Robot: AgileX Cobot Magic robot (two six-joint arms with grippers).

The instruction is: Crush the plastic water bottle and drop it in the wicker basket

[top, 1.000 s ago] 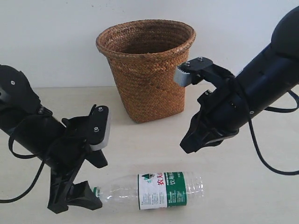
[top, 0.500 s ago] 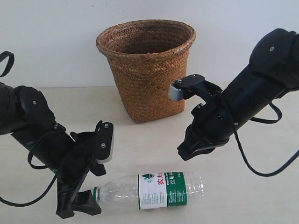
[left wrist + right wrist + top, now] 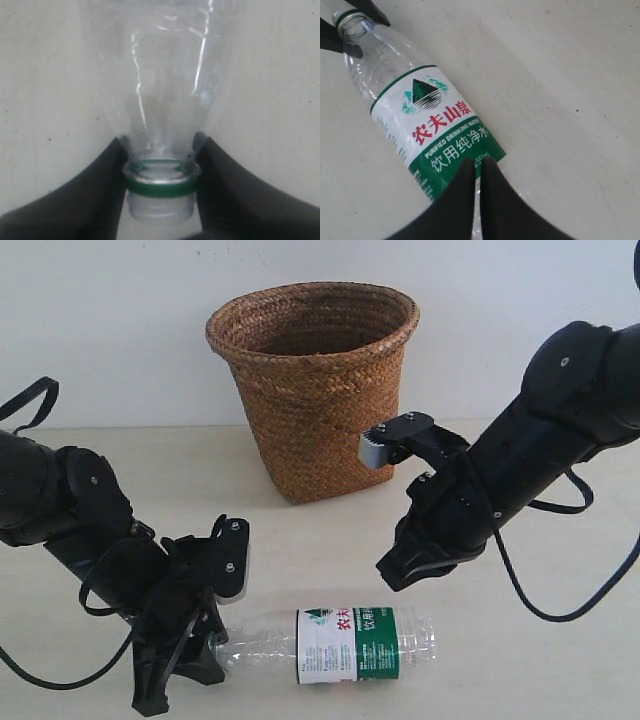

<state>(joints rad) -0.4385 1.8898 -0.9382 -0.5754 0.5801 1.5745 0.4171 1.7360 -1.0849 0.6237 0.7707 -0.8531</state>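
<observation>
The plastic water bottle (image 3: 345,643) lies on its side on the table near the front edge, uncrushed, its neck pointing left. My left gripper (image 3: 198,662) is at that neck. In the left wrist view the two black fingers of the left gripper (image 3: 161,139) press against both sides of the green neck ring of the bottle (image 3: 165,75). My right gripper (image 3: 392,575) hangs shut and empty just above the bottle's base end. In the right wrist view the right gripper (image 3: 477,162) shows over the green part of the bottle's (image 3: 420,100) label. The wicker basket (image 3: 315,410) stands upright behind.
The pale table (image 3: 560,660) runs to a white wall at the back. The basket stands at the middle back, between the two arms. Black cables loop off both arms at the left and right edges.
My left arm has dropped lower and slid onto the bottle's neck, its fingers closing round it. My right arm has come down and a little left towards the bottle.
</observation>
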